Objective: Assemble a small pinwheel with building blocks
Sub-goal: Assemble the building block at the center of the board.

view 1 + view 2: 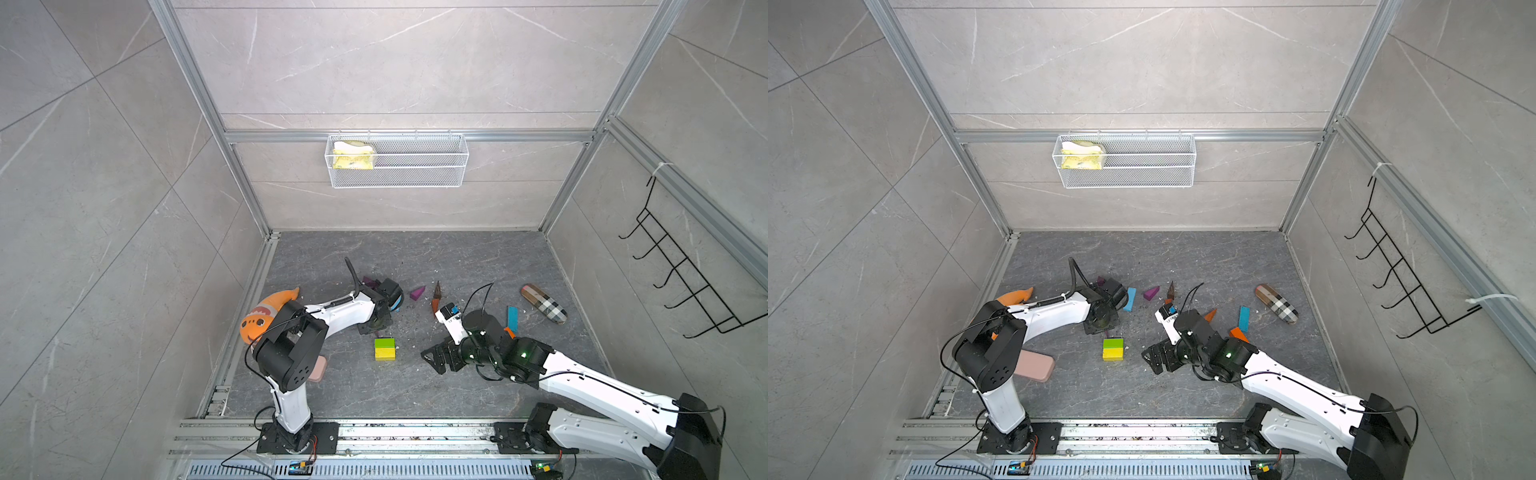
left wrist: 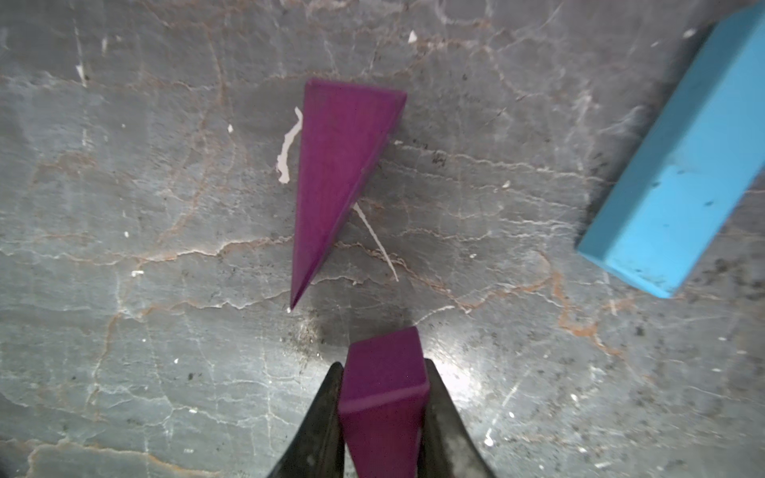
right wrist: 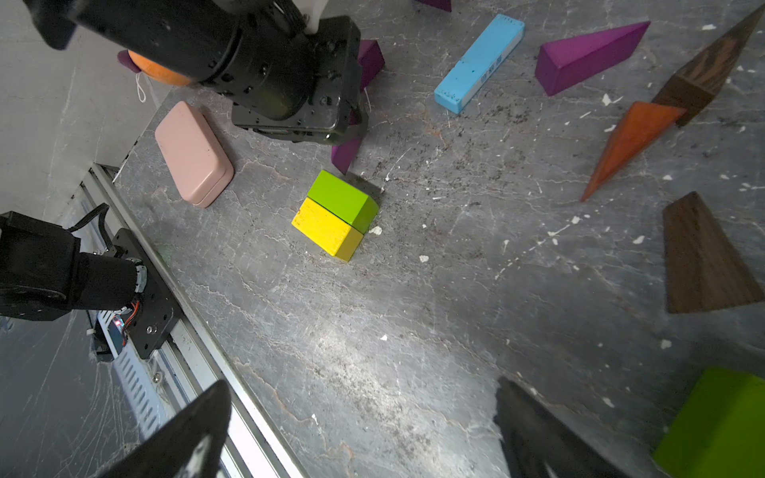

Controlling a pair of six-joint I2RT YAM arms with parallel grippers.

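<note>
The left jaws are clamped on a purple wedge (image 2: 383, 397), held above the counter (image 2: 145, 248). Just ahead of those jaws lies a second purple wedge (image 2: 339, 174), flat and apart from the held one — a blue bar (image 2: 683, 165) rests farther off to one side. The right jaws stand wide apart, empty. Between the two pairs of jaws sit a green brick (image 3: 341, 198) and a yellow brick (image 3: 327, 229), touching side by side — the green one nearer the left jaws.

It was a robot lab cell: an aluminium frame (image 1: 291, 136) held grey panels (image 1: 395, 62), two arms (image 1: 602, 386) stood bolted to a rail (image 1: 415, 434), and a mesh basket (image 1: 415, 174) hung behind.
</note>
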